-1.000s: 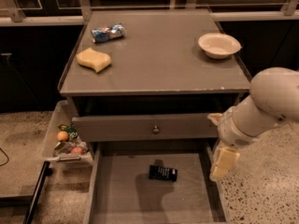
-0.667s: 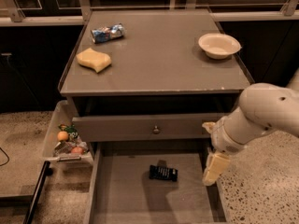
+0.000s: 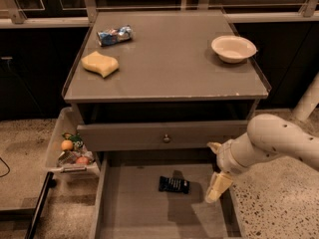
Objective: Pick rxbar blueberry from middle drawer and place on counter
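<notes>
The open drawer (image 3: 134, 210) lies nearest, pulled out at the bottom of the view with its bare floor showing. The dark blue bar (image 3: 174, 184) lies flat on that floor, somewhat right of the middle and towards the back of the drawer, touching nothing else.

The claw (image 3: 217, 182) hangs at the drawer's right side, just over the right wall, to the right of the bar and apart from it. It holds nothing, and it is wide apart. The pale, rounded arm (image 3: 279, 141) reaches in from the right edge.

Just above the drawer sits a closed drawer front with a small round knob (image 3: 166, 138). To the left of the cabinet, a pale bin (image 3: 54, 142) holds a few small things, one of them round and orange.

Farther back is the grey bench (image 3: 174, 68). A yellow sponge (image 3: 100, 63) lies near its left side. Behind the sponge, towards the far left corner, lies a shiny blue-and-white packet (image 3: 114, 35). A white bowl (image 3: 234, 48) stands upright near the far right corner, well apart from both.
</notes>
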`<act>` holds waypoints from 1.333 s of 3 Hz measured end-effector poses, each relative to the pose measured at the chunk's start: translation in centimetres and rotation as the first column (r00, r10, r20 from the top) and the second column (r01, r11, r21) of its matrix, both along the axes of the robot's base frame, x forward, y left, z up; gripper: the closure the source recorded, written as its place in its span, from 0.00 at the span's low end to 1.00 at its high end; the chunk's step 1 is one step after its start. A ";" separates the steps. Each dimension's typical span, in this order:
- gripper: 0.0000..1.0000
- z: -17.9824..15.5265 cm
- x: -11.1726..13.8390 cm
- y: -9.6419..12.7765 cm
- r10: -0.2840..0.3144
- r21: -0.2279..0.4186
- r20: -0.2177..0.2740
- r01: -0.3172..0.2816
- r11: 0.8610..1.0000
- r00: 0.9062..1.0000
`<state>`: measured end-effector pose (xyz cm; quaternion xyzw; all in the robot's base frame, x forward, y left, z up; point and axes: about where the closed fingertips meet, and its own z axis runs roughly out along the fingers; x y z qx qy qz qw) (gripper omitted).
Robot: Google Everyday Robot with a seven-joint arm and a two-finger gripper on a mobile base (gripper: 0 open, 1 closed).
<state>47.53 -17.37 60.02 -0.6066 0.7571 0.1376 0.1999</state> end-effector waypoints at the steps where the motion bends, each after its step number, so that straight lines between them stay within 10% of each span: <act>1: 0.00 -7.2 -0.4 1.3 0.063 0.096 -0.019 -0.061 0.994 0.998; 4: 0.00 -13.3 2.0 2.5 0.030 0.129 -0.091 -0.018 0.992 0.995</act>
